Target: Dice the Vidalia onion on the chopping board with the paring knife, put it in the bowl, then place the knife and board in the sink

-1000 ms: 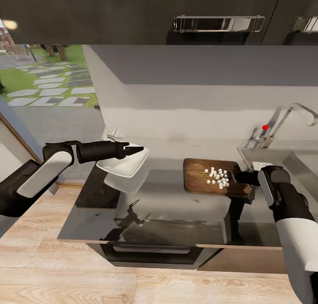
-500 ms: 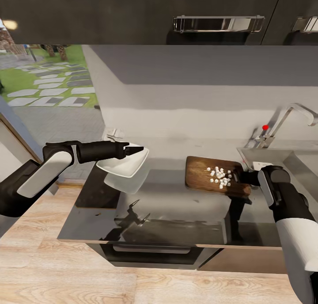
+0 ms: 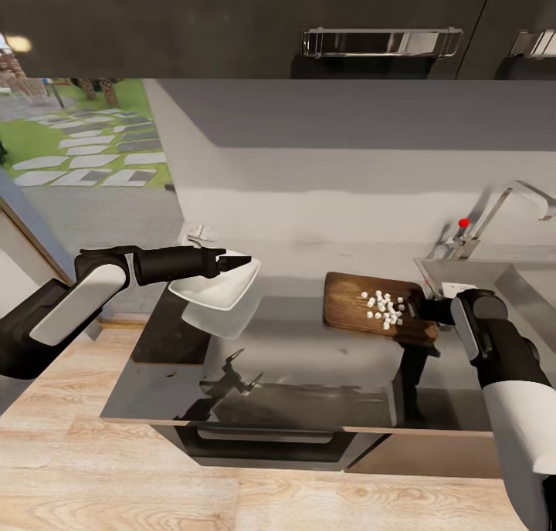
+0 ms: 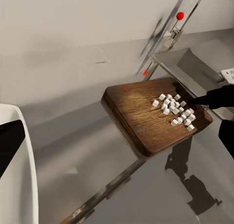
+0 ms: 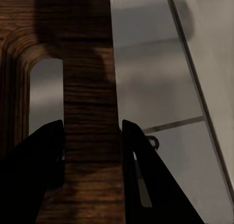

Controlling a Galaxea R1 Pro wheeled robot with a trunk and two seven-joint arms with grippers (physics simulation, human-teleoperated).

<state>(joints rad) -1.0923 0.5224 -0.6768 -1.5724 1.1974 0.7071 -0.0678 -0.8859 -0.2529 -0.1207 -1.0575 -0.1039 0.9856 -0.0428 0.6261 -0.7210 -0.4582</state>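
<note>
1. White and squarish, the shallow bowl (image 3: pixel 215 287) rests on the glossy dark grey countertop (image 3: pixel 293 377), its reflection showing on the slab beneath it
2. Black left gripper (image 3: pixel 241 262) is empty over the bowl, fingers wide open; in the left wrist view the white rim (image 4: pixel 23 175) runs just beside a dark finger (image 4: pixel 9 145)
3. Dark brown rectangular wooden chopping board (image 3: pixel 374 309) is raised off the countertop and tilted, well apart from the bowl, with its shadow on the slab below
4. Small white diced onion cubes (image 3: pixel 384 308) sit clustered on the board's half nearer the sink; in the left wrist view they lie by the held end (image 4: pixel 174 111)
5. Black right gripper (image 3: pixel 415 309) grips the board's handle end; the right wrist view shows its two fingers (image 5: pixel 141 175) closed on the wooden bar (image 5: pixel 91 131) beside the slot
6. Stainless-steel sink (image 3: pixel 502 276) with a chrome tap (image 3: pixel 510 199) and red knob (image 3: pixel 463 223) lies furthest right, behind the right arm
</note>
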